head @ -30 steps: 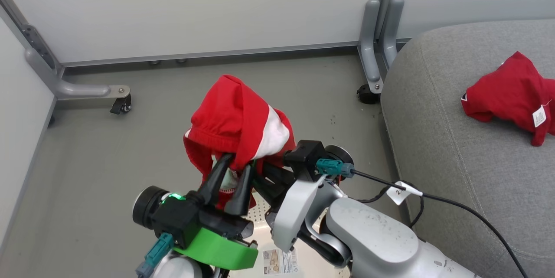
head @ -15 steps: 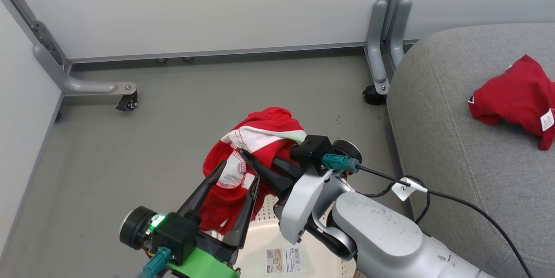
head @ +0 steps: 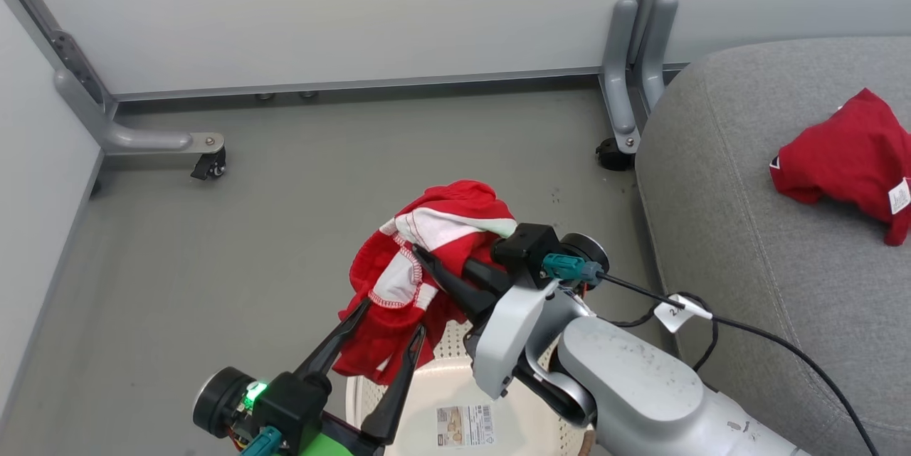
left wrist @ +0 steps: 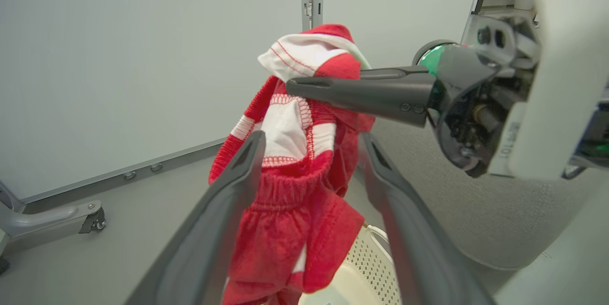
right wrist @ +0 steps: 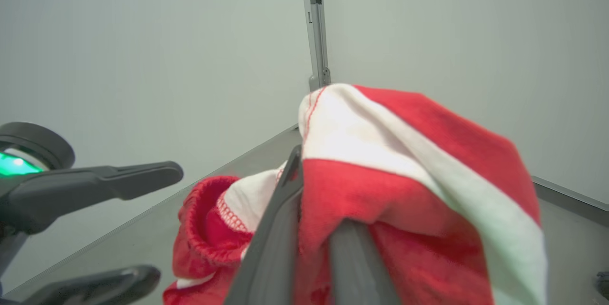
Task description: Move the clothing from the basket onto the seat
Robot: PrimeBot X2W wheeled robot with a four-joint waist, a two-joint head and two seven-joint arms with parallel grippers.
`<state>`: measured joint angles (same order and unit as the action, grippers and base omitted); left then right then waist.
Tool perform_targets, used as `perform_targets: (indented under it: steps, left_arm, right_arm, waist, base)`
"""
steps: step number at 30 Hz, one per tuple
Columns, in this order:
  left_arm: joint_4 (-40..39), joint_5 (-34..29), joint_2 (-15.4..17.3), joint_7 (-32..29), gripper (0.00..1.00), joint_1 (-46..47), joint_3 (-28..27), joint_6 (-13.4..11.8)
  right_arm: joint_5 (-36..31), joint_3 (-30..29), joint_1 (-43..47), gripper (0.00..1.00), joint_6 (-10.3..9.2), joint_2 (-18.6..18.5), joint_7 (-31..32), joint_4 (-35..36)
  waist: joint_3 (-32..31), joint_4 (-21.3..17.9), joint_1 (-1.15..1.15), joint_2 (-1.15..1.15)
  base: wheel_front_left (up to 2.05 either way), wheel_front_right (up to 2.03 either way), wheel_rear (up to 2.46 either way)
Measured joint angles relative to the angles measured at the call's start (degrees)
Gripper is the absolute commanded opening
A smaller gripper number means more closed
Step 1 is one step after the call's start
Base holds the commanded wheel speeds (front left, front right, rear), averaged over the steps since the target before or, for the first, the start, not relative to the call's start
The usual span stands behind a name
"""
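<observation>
One piece of the red clothing, with white stripes, hangs in the air over the basket. My right gripper is shut on its upper fold, seen up close in the right wrist view. My left gripper stands open below it. In the left wrist view the clothing dangles between the spread fingers of my left gripper. A second red garment with a white tag lies on the grey seat at the right.
The basket's smooth bottom carries a paper label. Grey floor lies beyond it, closed off by white partition panels on grey castered feet. A black cable with a white tag trails from my right wrist across the seat's edge.
My left gripper has opened, let go of the garment and drawn back toward me. The garment has slumped lower and now hangs from the right gripper alone.
</observation>
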<state>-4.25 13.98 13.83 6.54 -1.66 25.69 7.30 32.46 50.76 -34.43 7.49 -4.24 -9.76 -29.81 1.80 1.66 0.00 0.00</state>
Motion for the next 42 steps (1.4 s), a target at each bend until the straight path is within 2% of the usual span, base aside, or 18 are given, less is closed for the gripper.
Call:
perform_targets:
  steps: [6, 13, 28, 35, 42]
  left_arm:
    - [-0.12, 0.01, 0.27, -0.16, 1.0, 0.01, 0.41, -0.23]
    - [-0.2, 0.0, 0.57, 0.07, 1.0, 0.82, 1.15, -0.32]
    - [-0.97, -0.47, 1.77, -1.25, 1.0, 6.3, 3.24, -0.32]
    - [-2.04, -0.73, 3.35, -2.48, 1.0, 8.2, 4.34, -0.24]
    - [-3.39, -1.02, 4.05, -3.53, 1.0, 11.33, 6.01, -0.16]
  right_arm:
    - [-0.49, -1.12, 0.1, 0.0, 0.0, -0.3, -0.42, -0.42]
    - [-1.24, -3.11, 0.01, 0.0, 0.0, -0.71, -0.94, -0.53]
    - [-3.01, -9.61, -0.16, 0.0, 0.0, -1.54, -3.21, -0.86]
    - [-3.94, -15.79, 0.44, 0.0, 0.0, -1.78, -4.46, -1.05]
    - [-5.37, -23.94, 1.09, 0.0, 0.0, -3.82, -4.98, -0.78]
  waist:
    - [0.51, -1.85, 0.0, 0.0]
    - [1.51, -6.36, 0.0, 0.0]
    - [5.75, -21.1, 0.0, 0.0]
    - [9.15, -27.13, 0.0, 0.0]
    - [13.76, -29.73, 0.0, 0.0]
  base:
    - [0.0, 0.0, 0.0]
    - [0.0, 0.0, 0.0]
    - [0.0, 0.0, 0.0]
    - [0.0, 0.0, 0.0]
    - [0.0, 0.0, 0.0]
